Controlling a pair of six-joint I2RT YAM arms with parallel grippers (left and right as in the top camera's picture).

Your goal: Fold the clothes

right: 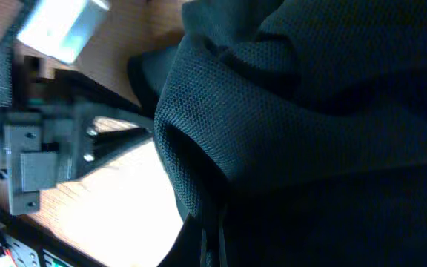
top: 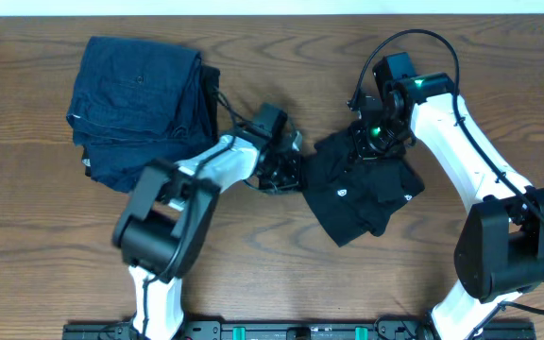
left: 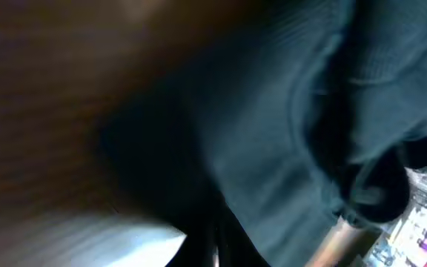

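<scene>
The clothes [top: 352,194], a black T-shirt with a small white logo [top: 340,195], lie crumpled in the middle of the table. My left gripper [top: 289,173] is at the shirt's left edge, shut on the fabric. In the left wrist view, blurred dark cloth [left: 273,148] runs down into the closed left gripper [left: 215,252]. My right gripper [top: 370,140] is at the shirt's upper edge, shut on it. In the right wrist view the mesh-textured shirt [right: 310,111] fills the middle and right of the frame and is pinched in the right gripper [right: 213,241].
A dark blue folded stack [top: 140,104] sits at the back left, close to the left arm. Bare wooden table [top: 45,246] surrounds the shirt. A black rail [top: 272,331] runs along the front edge. The left arm's grey end [right: 43,148] shows in the right wrist view.
</scene>
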